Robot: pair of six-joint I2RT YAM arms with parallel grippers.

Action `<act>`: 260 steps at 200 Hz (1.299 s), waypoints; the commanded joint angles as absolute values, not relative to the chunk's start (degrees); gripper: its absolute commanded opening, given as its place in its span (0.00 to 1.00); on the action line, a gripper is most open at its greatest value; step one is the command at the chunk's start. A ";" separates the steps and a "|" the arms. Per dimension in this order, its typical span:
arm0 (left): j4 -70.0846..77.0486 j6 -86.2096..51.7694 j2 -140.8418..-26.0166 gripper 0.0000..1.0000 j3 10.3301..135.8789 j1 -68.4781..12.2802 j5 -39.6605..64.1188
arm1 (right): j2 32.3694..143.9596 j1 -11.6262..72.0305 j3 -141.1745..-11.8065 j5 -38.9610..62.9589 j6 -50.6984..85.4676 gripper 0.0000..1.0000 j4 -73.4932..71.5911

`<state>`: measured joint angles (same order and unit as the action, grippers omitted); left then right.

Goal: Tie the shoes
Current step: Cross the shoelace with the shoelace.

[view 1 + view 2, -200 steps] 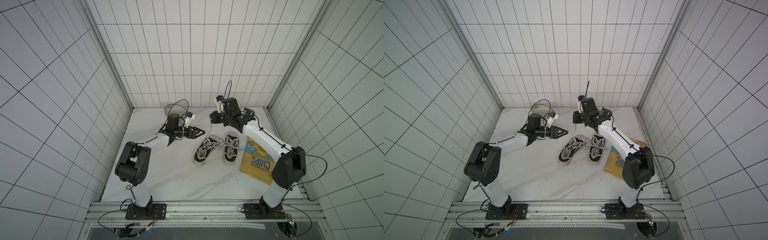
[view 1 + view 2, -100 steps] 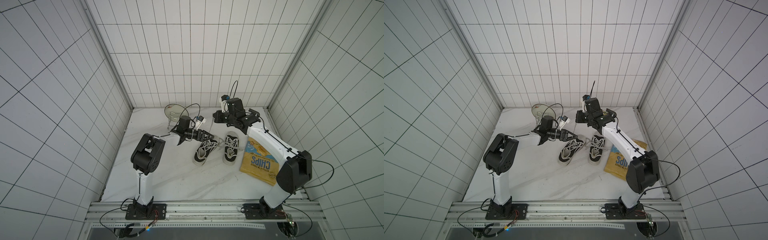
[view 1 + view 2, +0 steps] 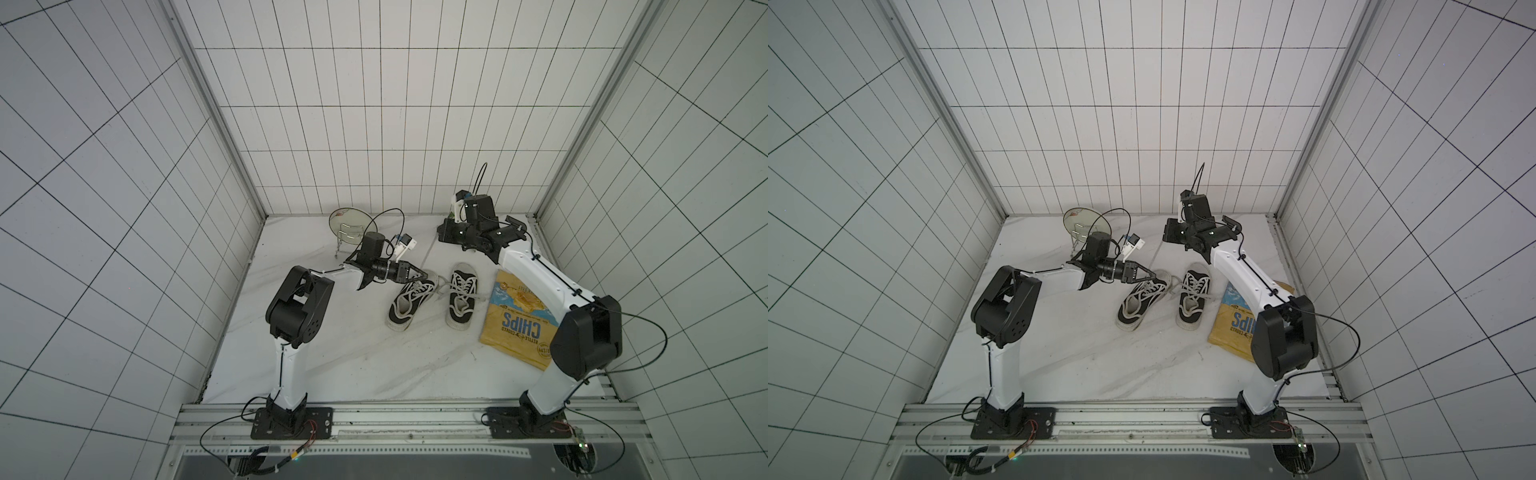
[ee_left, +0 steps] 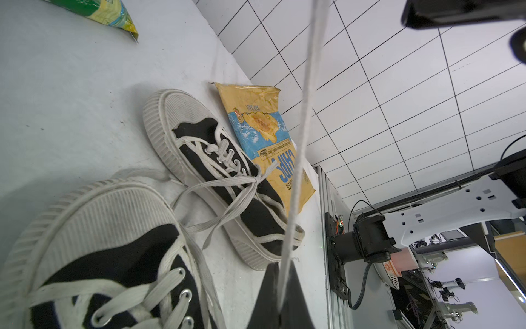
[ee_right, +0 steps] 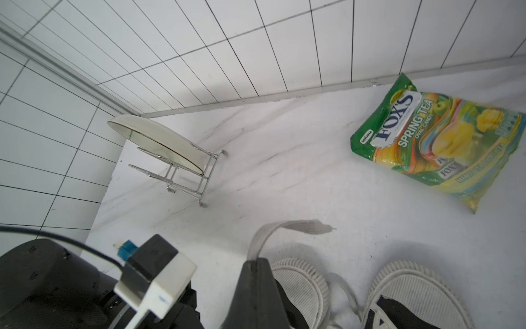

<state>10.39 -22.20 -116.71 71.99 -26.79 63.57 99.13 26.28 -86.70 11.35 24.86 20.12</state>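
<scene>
The shoes [image 3: 436,299] lie side by side at the middle of the table [image 3: 332,365], toes toward the far edge. The shoe nearer the left edge [image 3: 1140,303] is angled, so its toe leans in toward its mate [image 3: 1194,301]. The left tool [image 3: 422,275] sits low over the toe of that angled shoe. Its fingers [image 4: 296,299] are pressed together on a white lace [image 4: 301,128], which runs taut and straight away from them and out of the left wrist view. The right tool [image 5: 257,263] hangs above the table just beyond the toes, toward the far edge. It too is closed, pinching a flat lace end [image 5: 296,226] that curls out past its tip. Whether both pinch the same lace cannot be told. The straighter shoe's own laces [image 4: 236,185] are loose, with their ends trailing onto the table. A yellow chips bag [image 3: 519,320] lies flat just beside that shoe, toward the right edge. A plate on a wire stand [image 3: 352,224] stands near the far left corner. A green candy bag [image 5: 438,142] lies by the far edge.
</scene>
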 commanded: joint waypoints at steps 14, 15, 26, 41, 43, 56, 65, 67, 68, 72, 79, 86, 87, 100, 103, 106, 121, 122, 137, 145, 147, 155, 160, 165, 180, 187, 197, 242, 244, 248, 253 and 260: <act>-5.01 -10.80 -114.11 0.00 75.08 -26.46 59.31 | 103.75 25.48 -82.71 17.51 28.65 0.42 23.78; -5.36 -10.54 -114.10 0.00 75.16 -26.46 59.27 | 103.82 25.48 -82.53 17.59 28.74 0.43 23.71; -8.97 -8.21 -114.06 0.00 75.99 -26.46 58.44 | 104.65 25.66 -80.83 18.91 29.48 0.50 23.18; -12.97 -5.61 -113.88 0.00 77.07 -26.54 57.29 | 106.33 25.80 -79.53 20.77 30.29 0.52 22.77; -13.46 -5.27 -113.83 0.00 77.25 -26.54 57.23 | 106.59 25.83 -79.36 20.99 30.38 0.52 22.68; -17.16 -2.96 -113.73 0.00 78.32 -26.54 56.06 | 108.26 26.19 -78.97 21.68 30.74 0.54 22.78; -19.77 -1.40 -113.61 0.00 78.97 -26.54 55.02 | 109.32 26.71 -78.85 21.82 30.76 0.55 22.98; -20.30 -1.08 -113.57 0.00 79.11 -26.54 54.78 | 109.51 26.72 -78.84 21.74 30.76 0.55 23.08; -20.61 -0.89 -113.56 0.00 79.24 -26.54 54.72 | 109.64 26.81 -78.80 21.68 30.76 0.55 23.10; -21.62 -0.23 -113.46 0.00 79.48 -26.54 54.36 | 110.00 27.06 -78.66 21.47 30.70 0.56 23.18; -23.01 0.61 -113.22 0.00 79.71 -26.54 53.76 | 110.45 27.47 -78.43 20.93 30.62 0.57 23.18; -23.82 1.10 -112.91 0.00 79.73 -26.54 53.28 | 111.02 27.79 -78.10 20.52 30.58 0.57 23.19; -23.86 1.17 -112.84 0.00 79.72 -26.54 53.23 | 111.14 27.78 -78.12 20.46 30.59 0.57 23.20; -24.66 1.59 -112.29 0.00 79.43 -26.54 52.95 | 111.98 28.31 -77.49 20.08 30.59 0.58 22.79; -24.74 1.58 -112.06 0.00 79.37 -26.54 52.96 | 112.20 28.46 -77.44 20.17 30.65 0.58 22.75; -24.78 1.58 -111.95 0.00 79.28 -26.50 52.89 | 112.42 28.55 -77.43 20.21 30.67 0.58 22.73; -25.28 1.49 -111.45 0.00 78.89 -26.54 52.67 | 113.65 29.11 -77.73 21.17 30.59 0.58 22.63; -25.29 1.54 -111.40 0.00 78.82 -26.54 52.66 | 113.69 29.19 -77.80 21.27 30.59 0.58 22.61; -26.09 1.62 -110.78 0.00 78.36 -26.47 51.82 | 114.97 30.08 -78.88 22.95 30.29 0.57 22.48; -26.55 1.75 -110.26 0.00 77.97 -26.41 51.28 | 115.68 30.71 -79.62 24.11 30.15 0.56 21.90; -26.68 1.82 -110.12 0.00 77.83 -26.38 51.14 | 115.84 30.84 -79.76 24.40 30.08 0.55 21.80; -26.94 1.93 -109.42 0.00 77.19 -26.13 50.66 | 116.54 31.52 -80.49 25.75 29.93 0.54 20.99; -26.93 1.85 -108.92 0.00 76.63 -25.90 50.48 | 117.06 31.91 -81.17 26.38 29.90 0.53 20.75; -26.84 1.63 -108.61 0.00 75.99 -25.56 50.36 | 117.61 32.34 -81.91 26.75 29.82 0.53 20.74; -25.69 0.66 -107.65 0.00 73.99 -24.15 50.17 | 118.94 33.33 -84.27 26.77 29.29 0.52 21.32; -25.28 0.28 -107.45 0.00 73.11 -23.35 50.22 | 119.09 33.54 -85.14 26.64 28.89 0.53 21.59; -25.06 0.18 -107.32 0.00 72.33 -22.37 50.24 | 119.01 33.57 -86.12 26.01 28.08 0.54 22.18; -24.00 -0.58 -106.28 0.00 70.80 -19.74 51.46 | 112.96 32.88 -87.86 18.42 21.35 0.61 29.24; -23.93 -0.65 -106.27 0.00 70.74 -19.70 51.56 | 112.55 32.68 -87.64 18.21 21.25 0.61 29.33; -23.77 -0.74 -106.18 0.00 70.62 -19.61 51.71 | 111.88 32.42 -87.12 17.86 21.11 0.61 29.48; -23.65 -0.88 -106.17 0.00 70.52 -19.56 51.83 | 111.14 32.20 -86.43 17.52 21.09 0.61 29.50; -23.60 -0.96 -106.13 0.00 70.46 -19.51 52.11 | 110.44 31.63 -85.39 17.44 21.40 0.61 29.47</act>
<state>-25.39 -0.58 -108.40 71.09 -19.68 51.18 115.61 33.30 -86.80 21.26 24.12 25.69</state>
